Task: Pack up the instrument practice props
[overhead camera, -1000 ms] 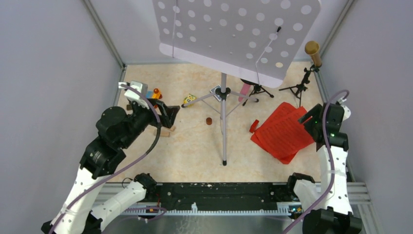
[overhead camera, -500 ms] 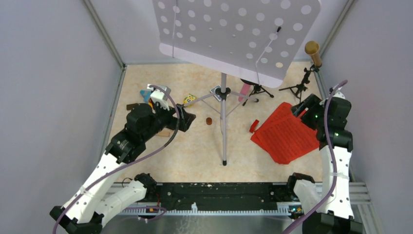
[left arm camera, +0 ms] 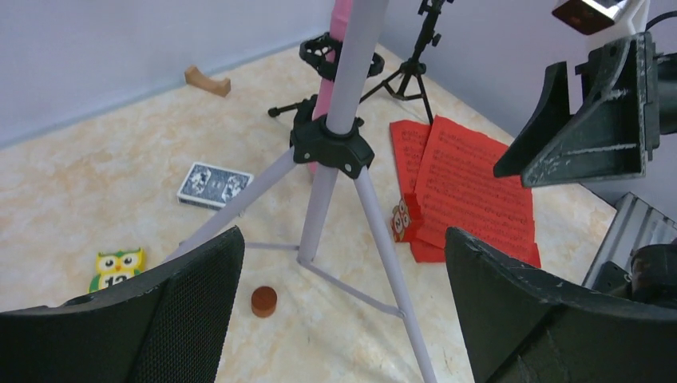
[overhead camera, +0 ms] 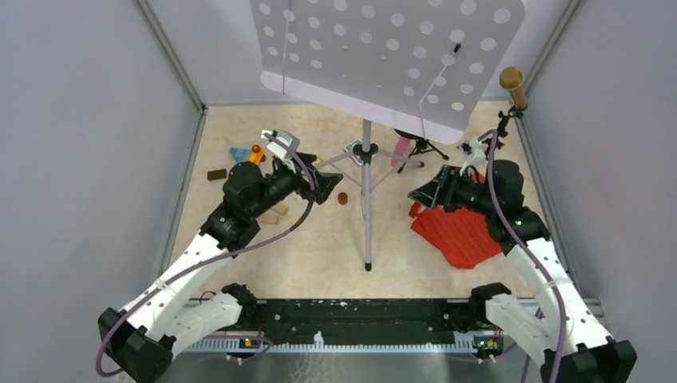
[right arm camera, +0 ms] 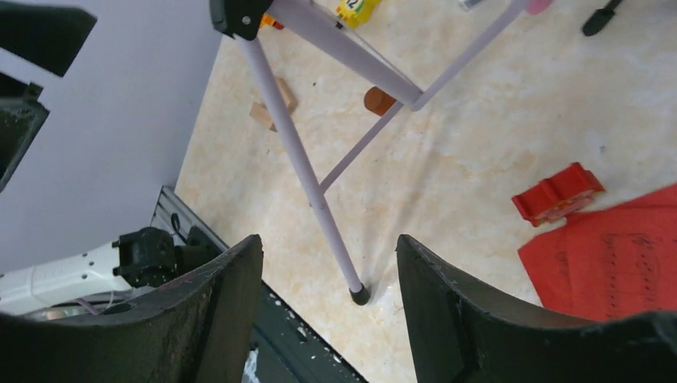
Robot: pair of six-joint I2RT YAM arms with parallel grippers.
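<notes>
The grey hole-punched tray (overhead camera: 383, 56) stands on its silver tripod pole (overhead camera: 366, 199) at mid-table. My left gripper (overhead camera: 323, 191) is open and empty just left of the pole, which rises between and beyond its jaws in the left wrist view (left arm camera: 351, 64). My right gripper (overhead camera: 423, 194) is closing and empty just right of the pole, facing a tripod leg (right arm camera: 295, 152). The red folded cloth lies under the right arm. The pink microphone (overhead camera: 401, 148) and the gold microphone (overhead camera: 512, 84) sit on small black tripods (overhead camera: 488, 144) at the back.
A blue card deck (left arm camera: 214, 183), an owl toy (left arm camera: 118, 267), a brown disc (left arm camera: 264, 301) and wooden blocks (overhead camera: 271, 214) lie left of the pole. A small red toy (right arm camera: 559, 194) lies by the cloth. Grey walls close in the sides.
Both arms have swung inward toward the stand pole, the left from the far left side, the right from above the red cloth. The left gripper stays open; the right is closing.
</notes>
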